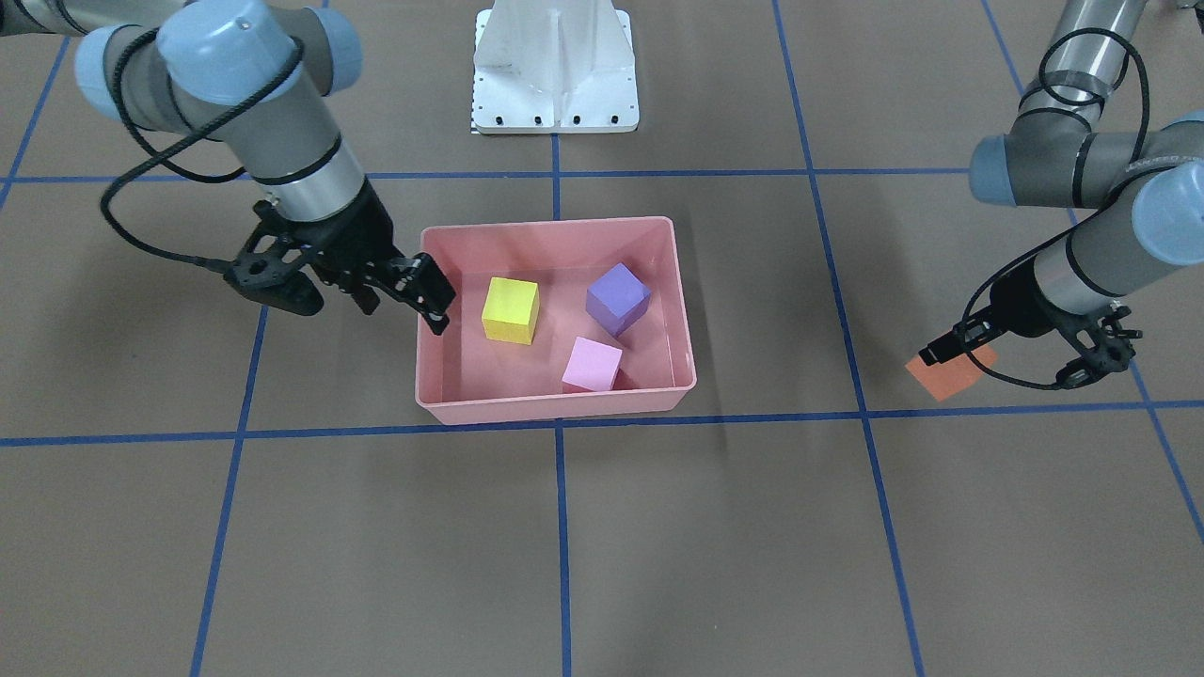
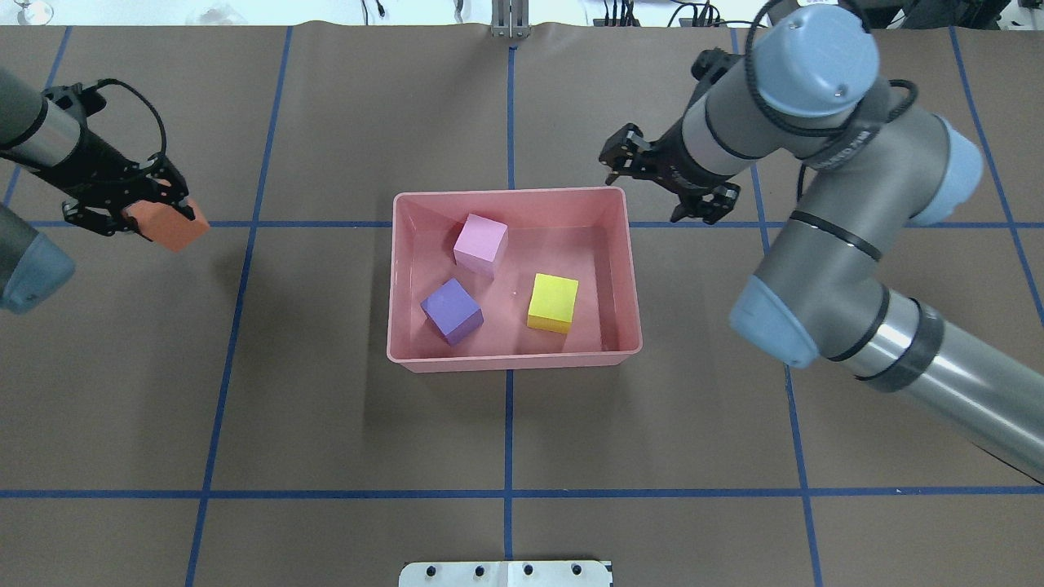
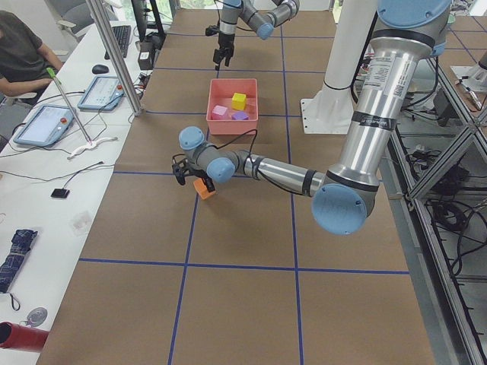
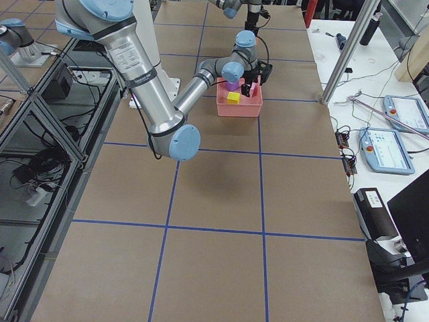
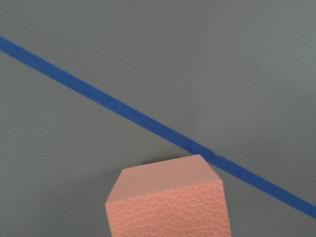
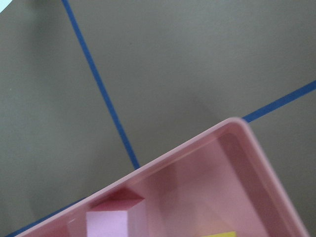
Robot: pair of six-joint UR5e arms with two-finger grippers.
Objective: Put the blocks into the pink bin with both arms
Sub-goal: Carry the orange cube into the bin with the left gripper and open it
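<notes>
Table, brown and gridded with blue tape, spans every view; the right arm reaches in from the right edge, the left arm from the left edge; the pink bin sits at the table's centre. The right gripper hangs just beyond the bin's far right corner, jaws spread apart and holding nothing; the left gripper is near the left edge, well apart from the bin, pinched onto the orange block. Inside the bin lie three cubes, none touching: the light pink block by the far wall, the purple block near-left, the yellow block near-right.
</notes>
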